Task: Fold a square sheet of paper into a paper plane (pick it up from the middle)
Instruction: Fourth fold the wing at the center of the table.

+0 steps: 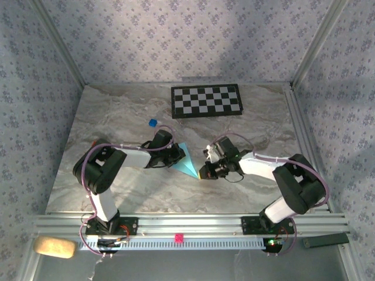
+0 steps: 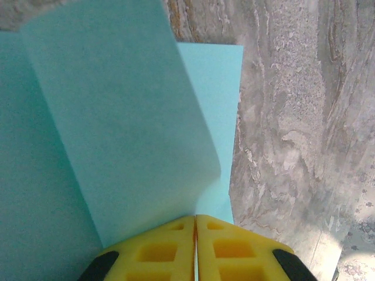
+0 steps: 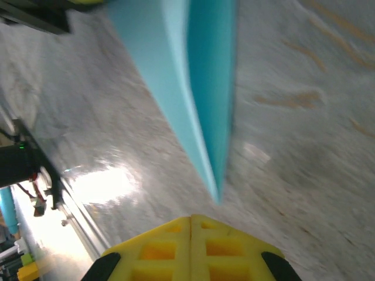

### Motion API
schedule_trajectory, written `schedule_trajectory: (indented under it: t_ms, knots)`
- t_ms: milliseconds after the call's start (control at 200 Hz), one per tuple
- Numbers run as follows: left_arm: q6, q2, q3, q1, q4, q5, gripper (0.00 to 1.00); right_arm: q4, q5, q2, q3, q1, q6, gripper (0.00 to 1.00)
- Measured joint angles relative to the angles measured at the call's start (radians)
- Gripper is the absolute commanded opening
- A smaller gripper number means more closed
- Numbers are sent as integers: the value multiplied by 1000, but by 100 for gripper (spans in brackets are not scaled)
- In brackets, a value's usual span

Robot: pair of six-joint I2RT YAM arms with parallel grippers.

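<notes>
On the marbled table (image 1: pixel 117 117), enclosed by floral wallpaper (image 1: pixel 187 41), the blue sheet (image 1: pixel 187 164) is pinched by the left gripper (image 1: pixel 177 156), while the right gripper (image 1: pixel 202 171), at its 4 o'clock, is closed on nothing.

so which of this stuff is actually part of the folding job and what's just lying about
in the job: light-blue paper, partly folded; left gripper, jaws shut on it; right gripper, jaws shut near its tip
lying about: checkerboard; small blue cube; pink bit on the front rail; beige pad

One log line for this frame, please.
left claw: shut on paper, flap raised | right claw: shut, just short of paper's tip | paper: part-folded, pointed, on table
</notes>
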Motion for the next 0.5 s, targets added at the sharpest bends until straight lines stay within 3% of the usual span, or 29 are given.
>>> schedule_trajectory:
  t_ms: [500]
  knots:
    - [0,0,0,0,0,0,9,16,8,222,222,29,15,3]
